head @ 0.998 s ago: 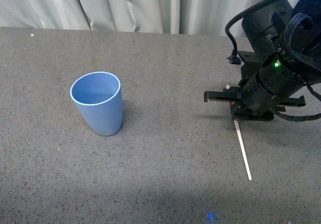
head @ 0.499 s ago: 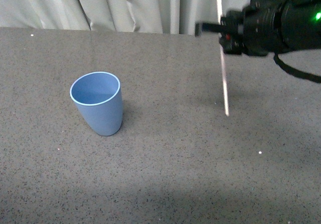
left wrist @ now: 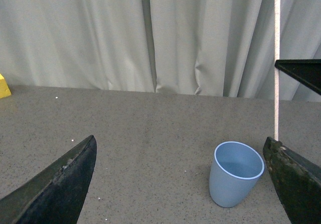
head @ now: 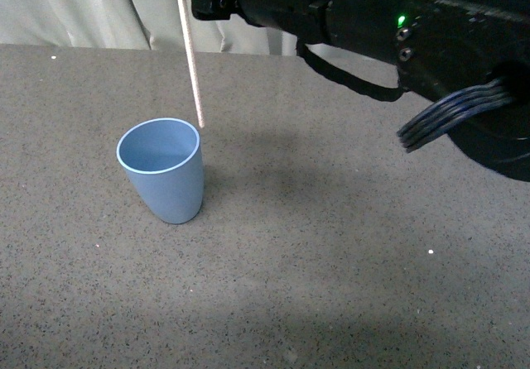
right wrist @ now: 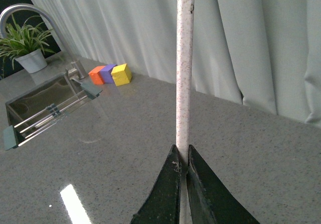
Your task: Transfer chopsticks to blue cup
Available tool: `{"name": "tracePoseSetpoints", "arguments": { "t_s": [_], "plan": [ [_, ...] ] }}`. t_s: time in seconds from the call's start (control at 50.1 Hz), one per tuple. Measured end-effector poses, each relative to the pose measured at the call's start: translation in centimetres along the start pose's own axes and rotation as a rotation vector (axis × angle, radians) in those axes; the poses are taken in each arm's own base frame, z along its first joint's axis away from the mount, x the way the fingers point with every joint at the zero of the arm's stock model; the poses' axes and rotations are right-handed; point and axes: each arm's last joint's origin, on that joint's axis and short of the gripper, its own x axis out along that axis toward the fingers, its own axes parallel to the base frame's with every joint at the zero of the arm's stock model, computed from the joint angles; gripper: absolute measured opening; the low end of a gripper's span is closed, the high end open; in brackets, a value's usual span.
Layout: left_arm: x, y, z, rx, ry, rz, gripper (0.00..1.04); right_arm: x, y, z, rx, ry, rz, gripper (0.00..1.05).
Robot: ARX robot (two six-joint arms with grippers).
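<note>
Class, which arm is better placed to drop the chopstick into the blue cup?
Right: the right gripper grips the chopstick, tip near the blue cup; the left gripper is open, empty.

Light-blue cup point(head: 161, 170) stands upright on the counter point(head: 331, 286), left of centre. The thin, pale chopstick point(head: 189, 55) hangs nearly upright at upper left, its lower tip just above the cup's right rim.

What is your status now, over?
Right gripper shut on chopstick, held upright. Left gripper open, empty. Chopstick tip hangs by cup rim, not inside yet. Nothing seen between them.
</note>
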Motion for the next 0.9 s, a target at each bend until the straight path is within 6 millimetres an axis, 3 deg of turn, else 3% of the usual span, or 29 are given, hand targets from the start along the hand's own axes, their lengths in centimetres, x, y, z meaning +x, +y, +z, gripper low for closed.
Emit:
{"name": "tracePoseSetpoints", "arguments": {
  "t_s": [0.299,0.738,0.798,0.898],
  "plan": [
    [0.0,0.0,0.0,0.000,0.000,0.000,0.98,2.1,0.4,-2.0,0.041,0.028,0.030,0.01],
    [0.0,0.0,0.0,0.000,0.000,0.000,0.98,2.9,-0.4,-3.8,0.044,0.064,0.010,0.01],
    [0.0,0.0,0.0,0.000,0.000,0.000,0.98,2.9,-0.4,-3.8,0.043,0.064,0.012,0.09],
    [0.0,0.0,0.0,0.000,0.000,0.000,0.98,2.8,-0.4,-3.9,0.043,0.067,0.021,0.30]
  ]
}}
